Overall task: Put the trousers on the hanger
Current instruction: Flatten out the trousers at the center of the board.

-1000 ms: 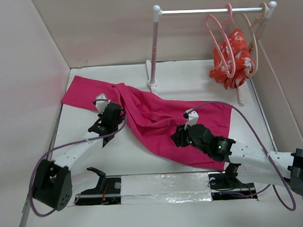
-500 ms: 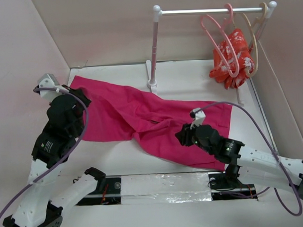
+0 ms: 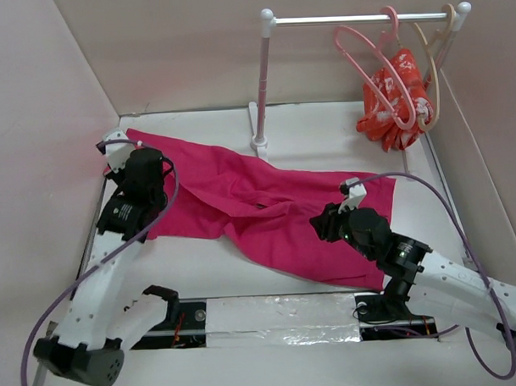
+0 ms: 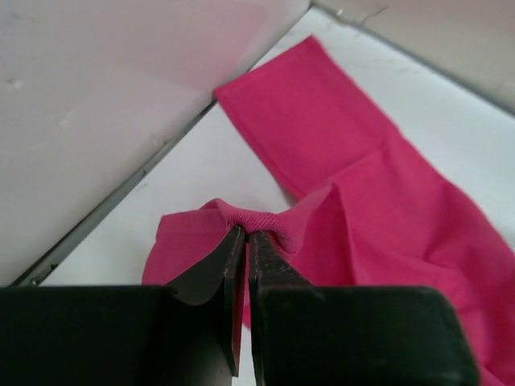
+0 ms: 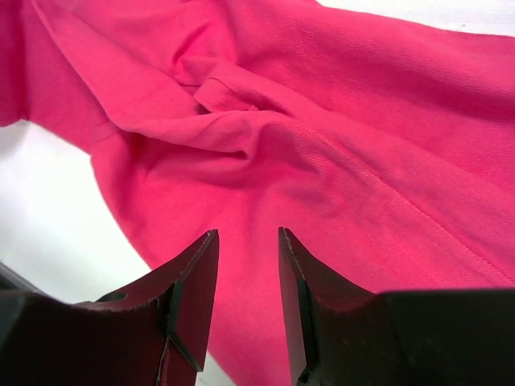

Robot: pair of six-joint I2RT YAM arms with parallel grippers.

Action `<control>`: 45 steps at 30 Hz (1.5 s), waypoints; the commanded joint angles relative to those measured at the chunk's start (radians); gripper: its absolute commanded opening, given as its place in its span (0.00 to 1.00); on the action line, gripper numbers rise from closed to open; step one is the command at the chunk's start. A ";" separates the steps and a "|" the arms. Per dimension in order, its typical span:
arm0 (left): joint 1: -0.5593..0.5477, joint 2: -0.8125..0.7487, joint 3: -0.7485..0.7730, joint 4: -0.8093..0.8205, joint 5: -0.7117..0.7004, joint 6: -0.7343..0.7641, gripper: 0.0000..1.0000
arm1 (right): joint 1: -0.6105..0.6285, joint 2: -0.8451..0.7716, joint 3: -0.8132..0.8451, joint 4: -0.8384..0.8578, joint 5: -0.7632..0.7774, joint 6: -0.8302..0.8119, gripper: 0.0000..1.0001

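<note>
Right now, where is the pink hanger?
In the top view, the pink hanger hangs from the rail at the far right, just left of the red patterned garment.

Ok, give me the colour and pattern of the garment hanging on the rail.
Red-orange garment with white patterning; the top external view shows it best.

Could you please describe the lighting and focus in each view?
Top external: soft, even light, with glare on the shiny tape strip. Left wrist: the left gripper is a dark silhouette, the wall beside it washed out. Right wrist: the trousers are sharp, the right gripper shadowed.
</note>
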 commanded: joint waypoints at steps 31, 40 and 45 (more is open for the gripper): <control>0.518 0.573 0.020 0.342 0.371 -0.128 0.60 | -0.007 0.115 0.025 0.146 -0.133 -0.042 0.38; 0.695 0.300 -0.267 0.290 0.521 -0.332 0.60 | 0.002 0.075 0.018 0.108 -0.201 -0.042 0.24; 0.820 0.190 -0.397 0.276 0.589 -0.416 0.65 | 0.002 0.029 0.039 0.034 -0.198 -0.053 0.26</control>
